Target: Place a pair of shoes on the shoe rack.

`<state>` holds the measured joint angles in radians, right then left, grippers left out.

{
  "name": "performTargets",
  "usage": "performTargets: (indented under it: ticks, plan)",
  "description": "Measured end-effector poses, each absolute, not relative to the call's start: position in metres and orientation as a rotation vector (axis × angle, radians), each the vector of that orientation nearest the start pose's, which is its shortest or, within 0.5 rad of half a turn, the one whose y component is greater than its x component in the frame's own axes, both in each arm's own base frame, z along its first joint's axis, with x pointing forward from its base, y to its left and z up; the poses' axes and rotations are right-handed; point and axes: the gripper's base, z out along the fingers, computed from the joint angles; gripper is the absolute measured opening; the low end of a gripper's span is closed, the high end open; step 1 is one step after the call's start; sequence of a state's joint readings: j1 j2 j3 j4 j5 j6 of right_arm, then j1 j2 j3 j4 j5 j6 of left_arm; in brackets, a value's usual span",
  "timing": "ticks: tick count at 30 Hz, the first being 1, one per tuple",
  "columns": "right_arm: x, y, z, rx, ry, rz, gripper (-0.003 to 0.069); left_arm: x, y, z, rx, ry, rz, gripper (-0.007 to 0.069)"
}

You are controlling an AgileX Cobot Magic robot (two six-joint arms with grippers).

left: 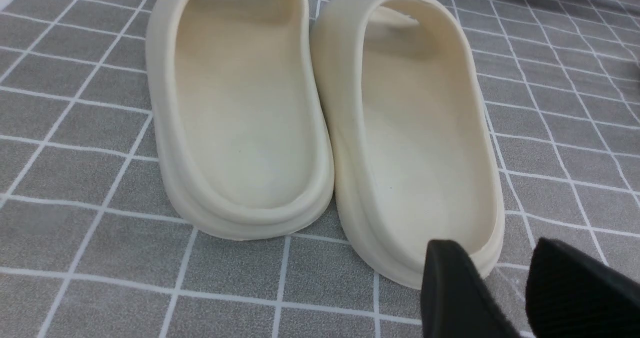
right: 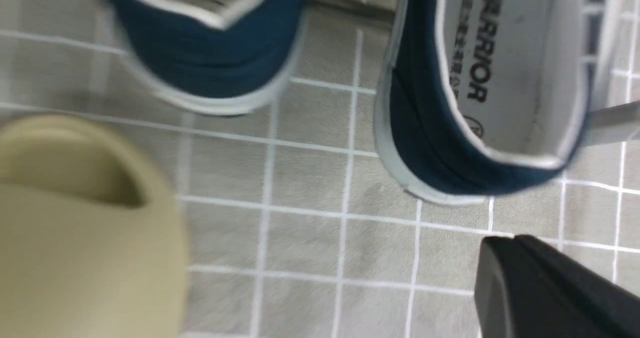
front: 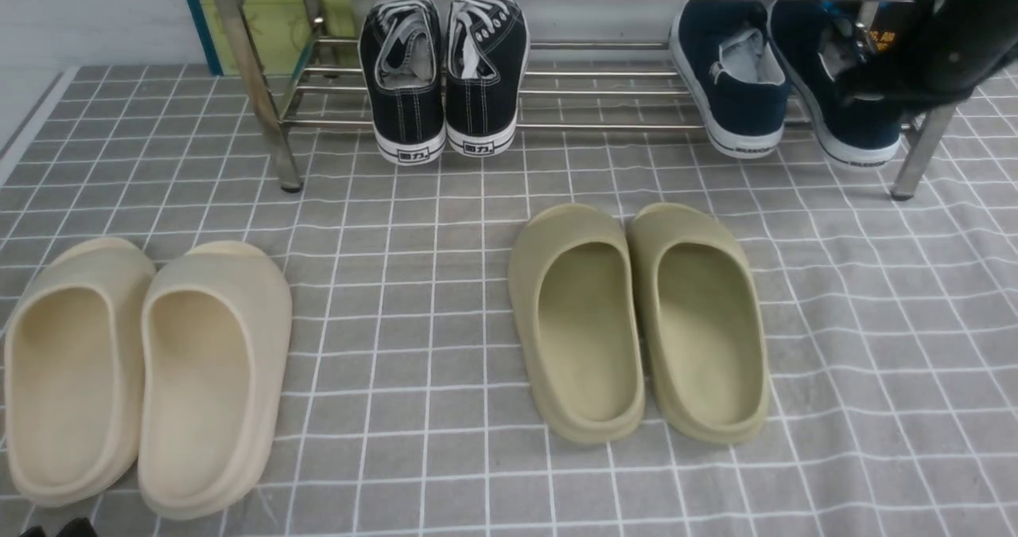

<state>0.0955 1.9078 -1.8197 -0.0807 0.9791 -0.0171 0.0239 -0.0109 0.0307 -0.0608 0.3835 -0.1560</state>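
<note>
The pair of shoes, two navy slip-ons [front: 736,83] [front: 843,115] with white soles, lies on the lower bars of the shoe rack [front: 604,91] at its right end, heels sticking out over the front bar. The right wrist view shows both heels [right: 210,52] [right: 435,142] from above. My right gripper [right: 505,240] is shut and empty, hovering just in front of the right shoe's heel; its arm [front: 930,44] covers the rack's top right corner. My left gripper [left: 495,250] is open, holding nothing, at the heel of a cream slide [left: 415,127].
Black lace-up sneakers [front: 441,75] sit on the rack's left half. Olive slides [front: 636,322] lie on the grey checked cloth in front of the rack, cream slides [front: 143,370] at the front left. A rack leg [front: 915,163] stands just right of the navy shoes.
</note>
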Motion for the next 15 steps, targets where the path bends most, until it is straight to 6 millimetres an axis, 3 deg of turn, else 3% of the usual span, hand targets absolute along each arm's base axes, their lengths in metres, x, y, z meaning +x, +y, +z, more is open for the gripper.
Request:
performTargets:
  ticks: [2,4,6,9,10,12,15]
  plan:
    - [0.406,0.040,0.361,-0.196,2.479,0.005,0.0003,0.052,-0.001,0.169,-0.207,1.878,-0.150,0.0239]
    - [0.393,0.042,0.380,-0.211,2.445,0.045,0.0003,0.052,-0.001,0.169,-0.207,1.878,-0.150,0.0239]
    - [0.363,0.044,0.416,-0.244,2.371,0.111,0.0005,0.052,-0.001,0.169,-0.207,1.878,-0.150,0.0239]
    - [0.320,0.045,0.450,-0.274,2.269,0.174,0.0005,0.052,-0.001,0.169,-0.207,1.878,-0.150,0.0239]
    - [0.317,0.045,0.452,-0.276,2.262,0.177,0.0005,0.052,-0.001,0.169,-0.207,1.878,-0.150,0.0239]
    - [0.276,0.043,0.467,-0.268,2.184,0.203,0.0007,0.052,-0.001,0.169,-0.207,1.878,-0.150,0.0239]
    - [0.228,0.038,0.470,-0.247,2.088,0.208,0.0008,0.052,-0.001,0.169,-0.207,1.878,-0.150,0.0239]
